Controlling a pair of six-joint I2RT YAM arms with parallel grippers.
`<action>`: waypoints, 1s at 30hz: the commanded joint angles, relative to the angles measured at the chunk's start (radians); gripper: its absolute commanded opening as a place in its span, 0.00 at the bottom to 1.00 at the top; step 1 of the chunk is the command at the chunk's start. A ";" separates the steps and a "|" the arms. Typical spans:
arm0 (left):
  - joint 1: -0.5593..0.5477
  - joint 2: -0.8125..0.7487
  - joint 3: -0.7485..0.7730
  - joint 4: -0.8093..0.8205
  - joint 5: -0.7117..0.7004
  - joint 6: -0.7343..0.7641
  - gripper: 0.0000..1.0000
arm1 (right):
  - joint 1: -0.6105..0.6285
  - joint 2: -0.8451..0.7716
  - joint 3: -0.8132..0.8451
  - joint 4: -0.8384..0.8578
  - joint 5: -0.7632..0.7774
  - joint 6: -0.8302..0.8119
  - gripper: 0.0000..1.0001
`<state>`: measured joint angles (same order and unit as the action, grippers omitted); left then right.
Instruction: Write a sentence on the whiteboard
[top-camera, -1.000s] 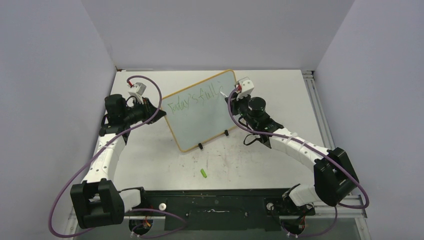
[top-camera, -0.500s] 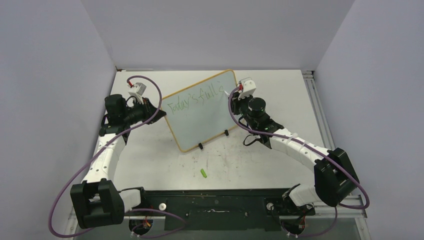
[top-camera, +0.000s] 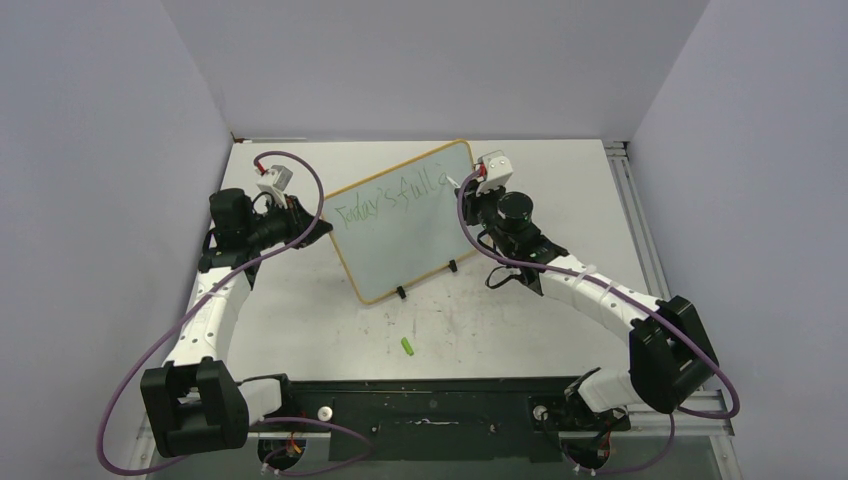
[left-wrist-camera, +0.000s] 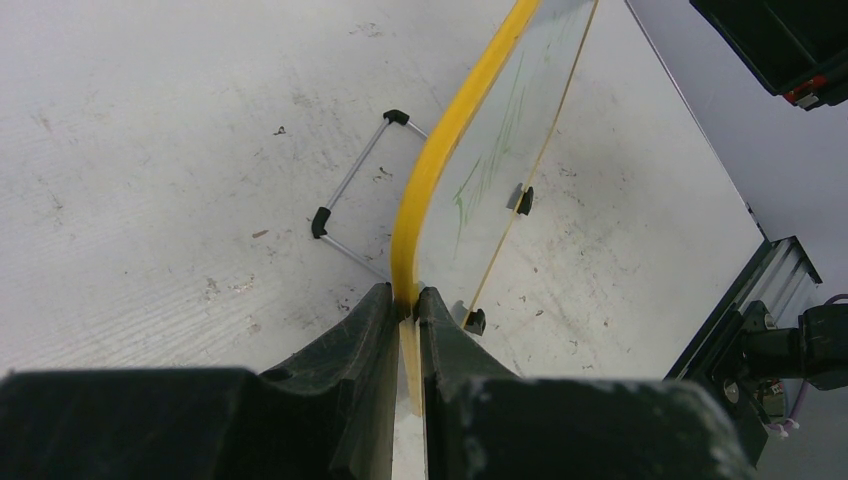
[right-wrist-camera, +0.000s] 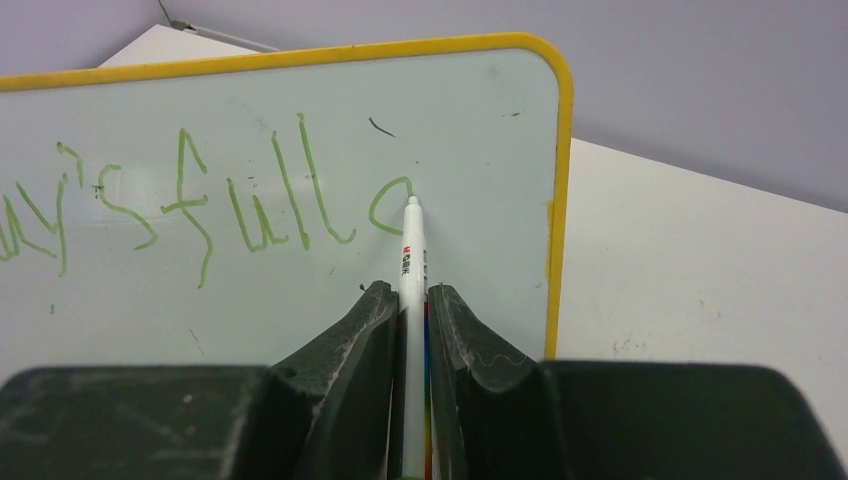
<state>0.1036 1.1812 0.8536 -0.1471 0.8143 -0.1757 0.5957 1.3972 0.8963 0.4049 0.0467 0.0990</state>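
The whiteboard (top-camera: 400, 235) stands tilted on two black clip feet, with a yellow frame (right-wrist-camera: 556, 180). The green sentence (top-camera: 385, 200) reads "Today's full" plus a half-drawn round letter (right-wrist-camera: 385, 205). My right gripper (right-wrist-camera: 410, 292) is shut on a white marker (right-wrist-camera: 411, 250), whose tip touches the board at that letter; in the top view the gripper (top-camera: 470, 185) is at the board's upper right edge. My left gripper (left-wrist-camera: 405, 298) is shut on the board's yellow left edge (left-wrist-camera: 430, 170); in the top view it (top-camera: 322, 222) is at the board's left side.
A small green marker cap (top-camera: 408, 346) lies on the scuffed white tabletop in front of the board. A wire stand leg (left-wrist-camera: 350, 195) sticks out behind the board. Grey walls close in the left, back and right. A black rail (top-camera: 440, 410) runs along the near edge.
The right gripper has carried the marker a little right and up along the first line, adding a curved green stroke after "full". The left gripper and board have stayed put.
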 joint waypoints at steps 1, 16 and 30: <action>-0.004 -0.009 0.024 0.012 -0.023 0.015 0.00 | 0.000 -0.060 0.012 0.073 0.033 0.005 0.05; -0.003 -0.008 0.024 0.013 -0.020 0.016 0.00 | -0.030 -0.006 0.083 0.100 0.035 -0.002 0.05; -0.002 -0.008 0.023 0.014 -0.016 0.018 0.00 | -0.033 0.038 0.115 0.086 0.002 -0.005 0.05</action>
<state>0.1036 1.1812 0.8536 -0.1467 0.8150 -0.1753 0.5690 1.4261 0.9791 0.4450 0.0635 0.0978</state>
